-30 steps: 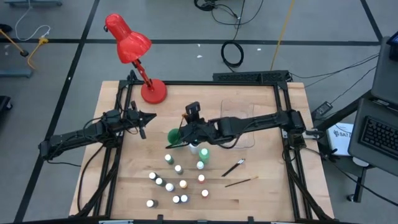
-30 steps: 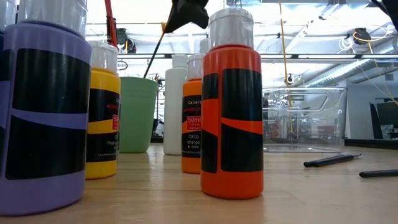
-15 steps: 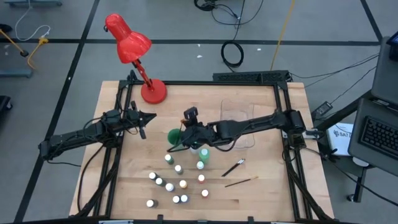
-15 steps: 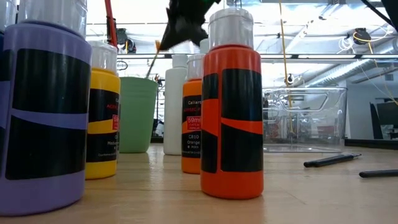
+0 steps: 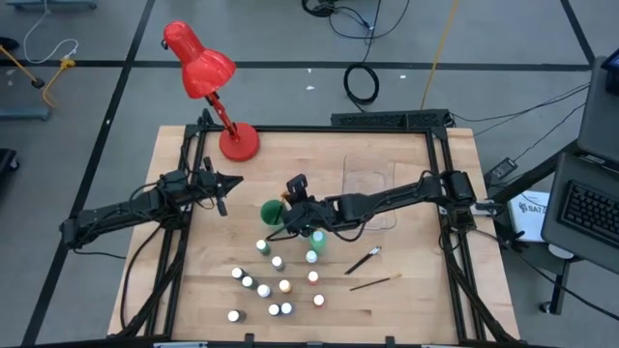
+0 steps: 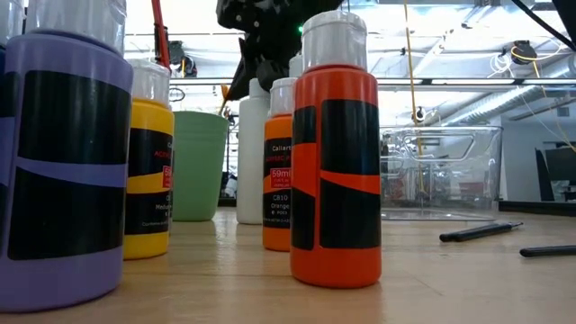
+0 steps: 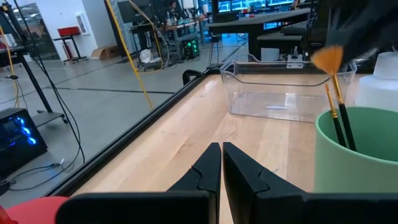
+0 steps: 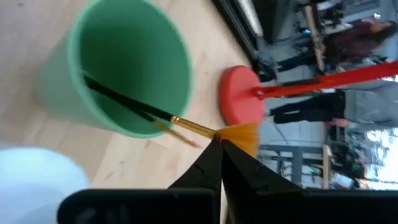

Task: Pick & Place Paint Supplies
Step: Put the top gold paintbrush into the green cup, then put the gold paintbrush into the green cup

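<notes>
High view, read left to right: we see the left gripper (image 5: 221, 184) waiting near the table's left edge, fingers pressed together and empty. At centre stands the green round plastic cup (image 5: 273, 211), with two thin dark-handled paintbrushes (image 7: 336, 102) leaning inside, orange bristles up. The right gripper (image 5: 287, 199) hovers just over the cup's rim, fingers pressed together at the bristle tips (image 8: 239, 135); we cannot tell whether it pinches them. Two more dark brushes (image 5: 366, 259) lie on the wood, right of the small white-capped paint bottles (image 5: 274, 283). We judge that a sideways drag could tip the light cup.
</notes>
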